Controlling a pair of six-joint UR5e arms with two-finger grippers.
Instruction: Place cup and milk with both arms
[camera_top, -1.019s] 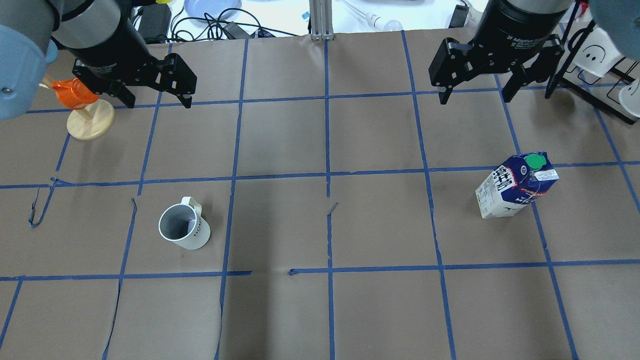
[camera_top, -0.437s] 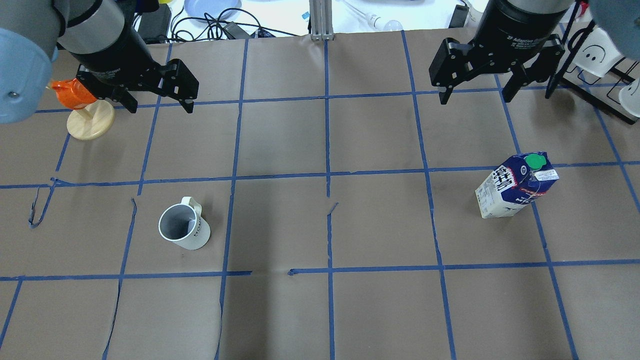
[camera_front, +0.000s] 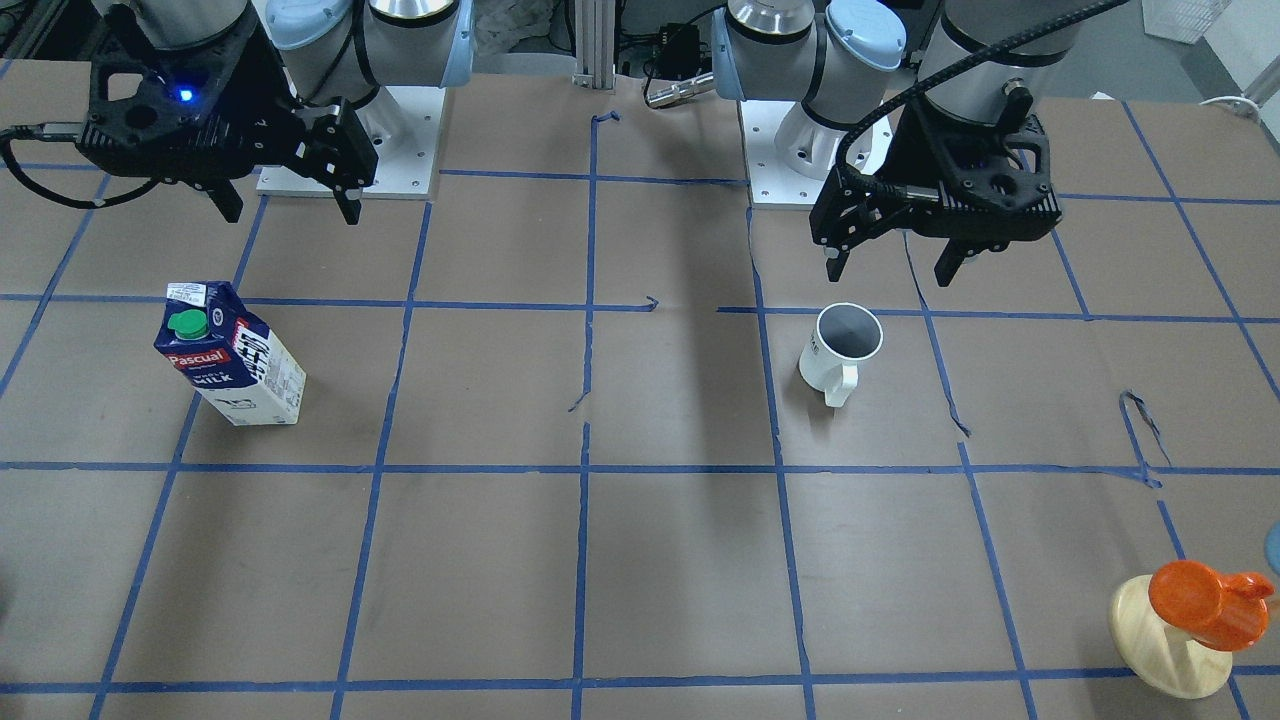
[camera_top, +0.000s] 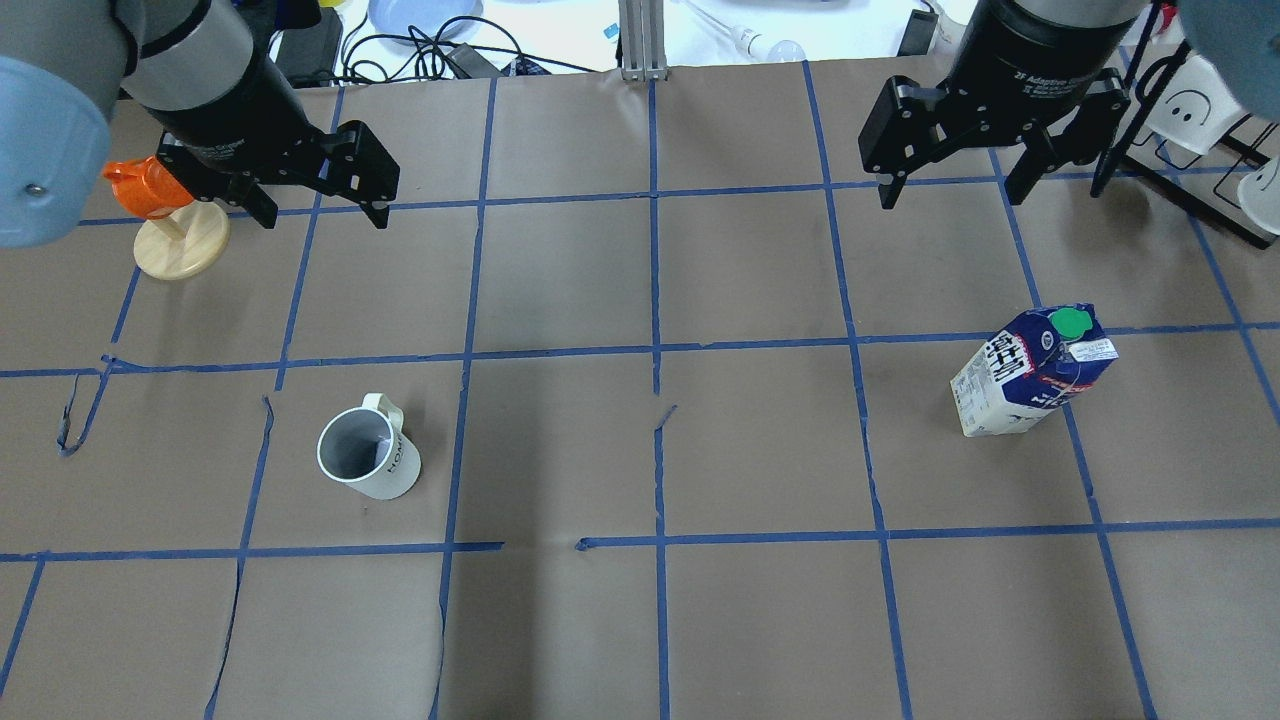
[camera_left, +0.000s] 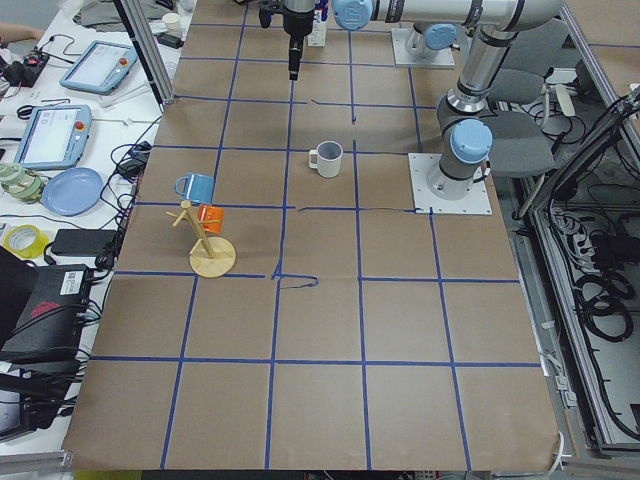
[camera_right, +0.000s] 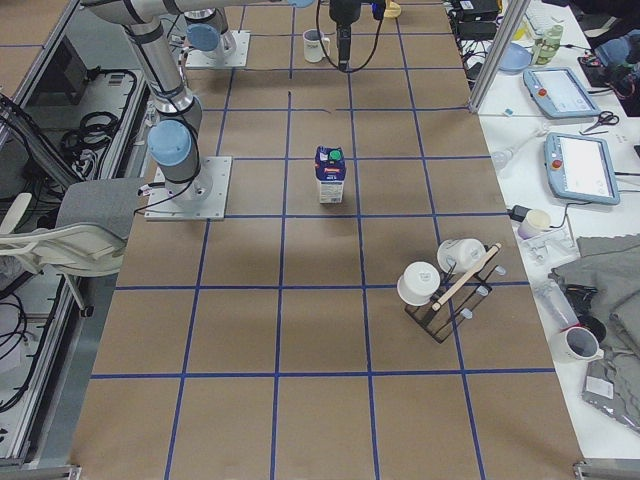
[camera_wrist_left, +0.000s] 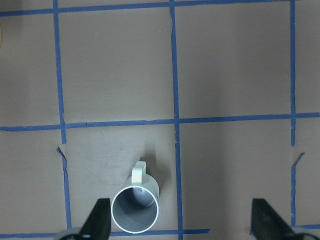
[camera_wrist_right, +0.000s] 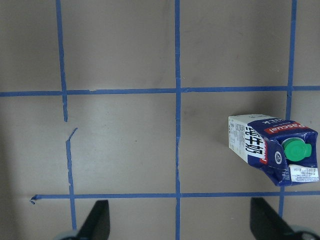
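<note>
The white cup (camera_top: 368, 460) stands upright on the table's left half, handle pointing away from the robot; it also shows in the front view (camera_front: 838, 350) and the left wrist view (camera_wrist_left: 135, 210). The milk carton (camera_top: 1030, 372) stands upright on the right half, green cap on top, also in the front view (camera_front: 230, 358) and the right wrist view (camera_wrist_right: 272, 149). My left gripper (camera_top: 322, 218) is open and empty, high above the table, apart from the cup. My right gripper (camera_top: 948, 198) is open and empty, high and apart from the milk.
An orange cup on a wooden stand (camera_top: 180, 245) sits at the far left, well away from my left gripper. A black rack with white cups (camera_top: 1190, 110) stands at the far right. Cables, a blue plate and tablets lie beyond the table's far edge.
My left gripper has hardly moved, staying open. The right gripper, the cup and the milk have not moved.
</note>
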